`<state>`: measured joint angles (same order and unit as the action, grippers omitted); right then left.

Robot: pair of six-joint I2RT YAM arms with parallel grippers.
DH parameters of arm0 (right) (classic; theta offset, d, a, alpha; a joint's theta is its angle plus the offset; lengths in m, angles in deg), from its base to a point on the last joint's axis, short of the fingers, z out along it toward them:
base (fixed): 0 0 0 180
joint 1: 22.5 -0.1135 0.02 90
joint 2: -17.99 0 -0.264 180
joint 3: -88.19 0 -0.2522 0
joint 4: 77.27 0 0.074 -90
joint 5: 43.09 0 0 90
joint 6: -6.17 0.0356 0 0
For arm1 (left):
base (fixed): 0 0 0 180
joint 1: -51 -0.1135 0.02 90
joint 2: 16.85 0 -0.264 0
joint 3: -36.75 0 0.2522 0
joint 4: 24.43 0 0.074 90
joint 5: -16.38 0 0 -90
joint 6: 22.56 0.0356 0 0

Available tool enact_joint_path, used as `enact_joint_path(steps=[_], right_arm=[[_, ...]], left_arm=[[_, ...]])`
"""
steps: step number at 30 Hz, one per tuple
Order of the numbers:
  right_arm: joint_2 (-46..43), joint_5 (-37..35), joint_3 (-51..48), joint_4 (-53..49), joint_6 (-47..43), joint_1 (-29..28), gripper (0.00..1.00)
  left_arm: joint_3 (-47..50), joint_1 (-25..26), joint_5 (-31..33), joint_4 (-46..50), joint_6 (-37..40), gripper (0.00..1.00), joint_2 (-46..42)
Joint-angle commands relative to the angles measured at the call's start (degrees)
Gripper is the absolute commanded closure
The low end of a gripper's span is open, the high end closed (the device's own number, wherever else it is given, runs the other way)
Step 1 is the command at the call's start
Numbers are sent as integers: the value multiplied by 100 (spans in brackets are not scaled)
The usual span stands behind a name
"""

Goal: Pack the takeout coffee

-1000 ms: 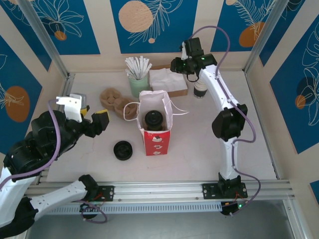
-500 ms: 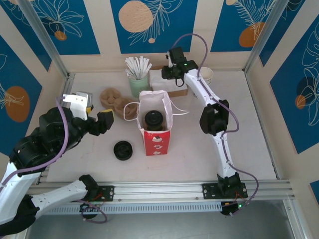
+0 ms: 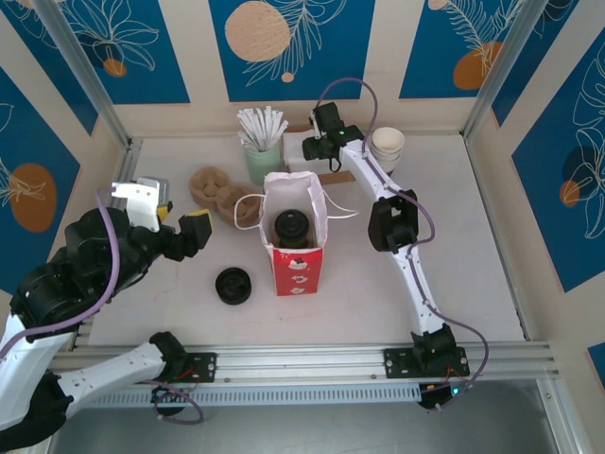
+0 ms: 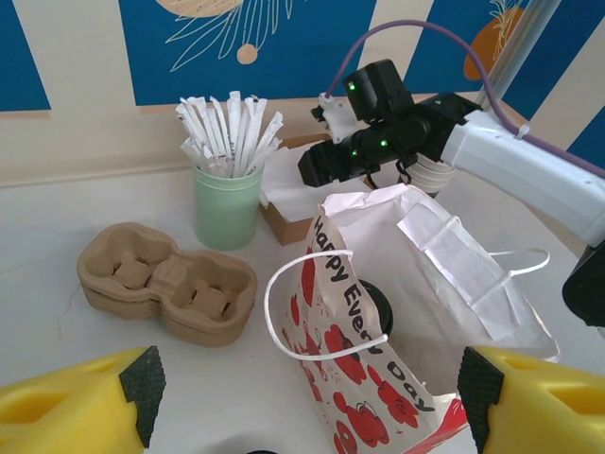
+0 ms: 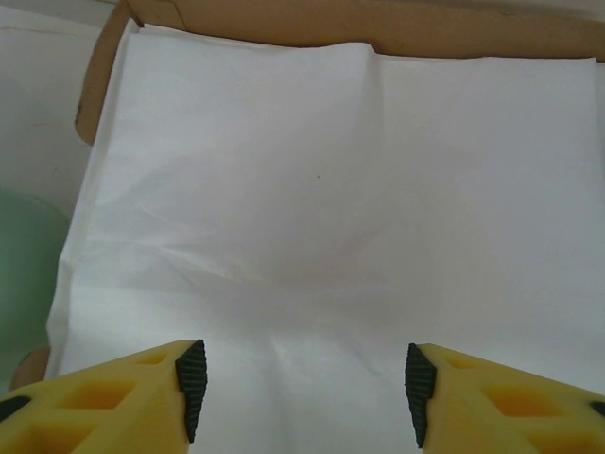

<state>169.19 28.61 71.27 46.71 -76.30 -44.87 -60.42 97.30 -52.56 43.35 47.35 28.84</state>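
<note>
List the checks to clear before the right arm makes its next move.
1. The takeout coffee sits inside the paper bag: ok.
2. The bag stands upright with its mouth open: ok.
3. The right gripper is open and empty over the napkins: ok.
4. Whether it touches the napkins: cannot tell.
5. The left gripper is open, empty and apart from the bag: ok.

Bright, even overhead light; in the top view I see only faint, soft shadows on the pale tabletop (image 3: 378, 284). The white paper napkins (image 5: 331, 208) read nearly washed out; the right gripper's yellow fingers (image 5: 104, 402) look slightly soft at the frame's bottom edge.
</note>
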Motion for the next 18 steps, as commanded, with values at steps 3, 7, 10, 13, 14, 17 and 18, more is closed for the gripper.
enact_joint_path(steps=[3,7,10,13,14,17,18], right_arm=[[290,-181,377,152,-324,48,35],[436,-216,396,204,-434,65,31],[512,-231,425,202,-461,83,30],[580,-226,432,201,-472,107,29],[606,-218,432,186,-478,114,29],[647,-217,425,128,-449,160,29],[657,-175,417,114,-422,192,29]], left_arm=[[-70,33,-42,30,-91,17,-34],[-61,39,-32,38,-99,17,-32],[-61,32,-41,38,-100,18,-17],[-78,36,-43,38,-100,18,2],[-87,35,-45,38,-94,17,2],[-120,31,-36,55,-74,17,19],[-130,33,-25,56,-73,18,20]])
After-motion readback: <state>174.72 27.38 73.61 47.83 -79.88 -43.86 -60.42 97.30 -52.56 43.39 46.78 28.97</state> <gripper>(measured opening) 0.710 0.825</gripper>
